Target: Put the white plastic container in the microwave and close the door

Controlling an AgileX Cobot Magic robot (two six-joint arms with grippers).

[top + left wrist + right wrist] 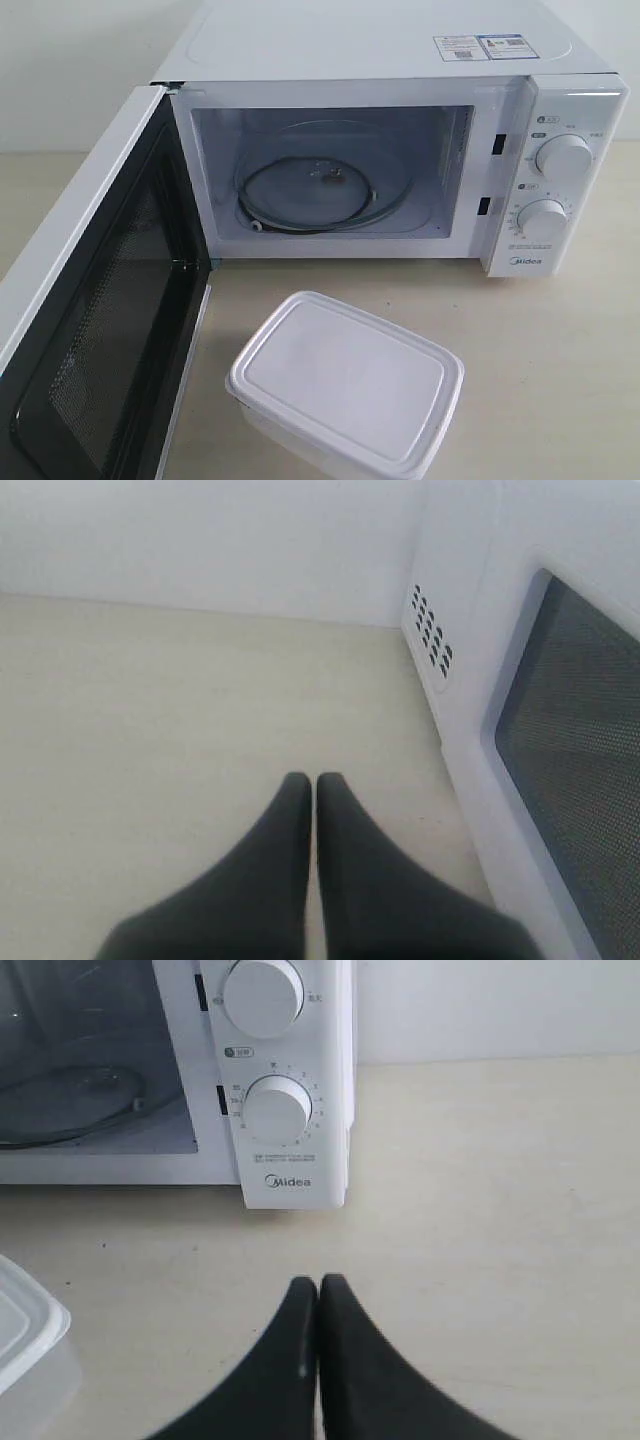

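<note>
White plastic container (pixel 345 390), one, before one open microwave (pixel 380 45); both arms' jaws closed.

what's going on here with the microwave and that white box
Nothing is being handled at this moment. The white countertop microwave stands with its white, mesh-lined door swung wide open and a coiled dark cable on the glass turntable inside. The white rectangular plastic container, lid on, sits on the pale table in front of the opening. The left gripper is shut and empty beside the door's outer face; the right gripper is shut and empty over the table, in front of the dials.
</note>
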